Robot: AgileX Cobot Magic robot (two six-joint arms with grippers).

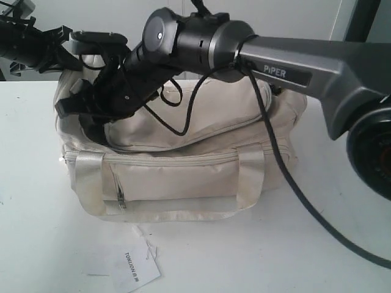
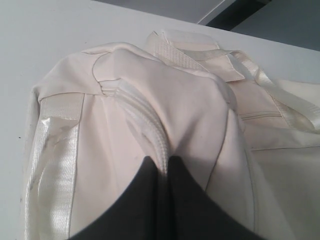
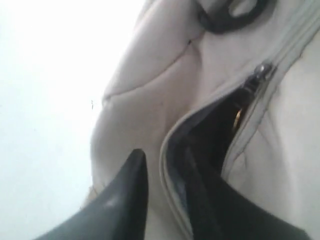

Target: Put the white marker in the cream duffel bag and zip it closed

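Cream duffel bag, left jaws pinched on its zipper seam, right jaws parted astride its open edge.

Bright, even light fills the exterior view; the cream duffel bag throws a faint shadow on the counter at six o'clock. The right wrist view glares white over the counter, the right hand dark and blurred.
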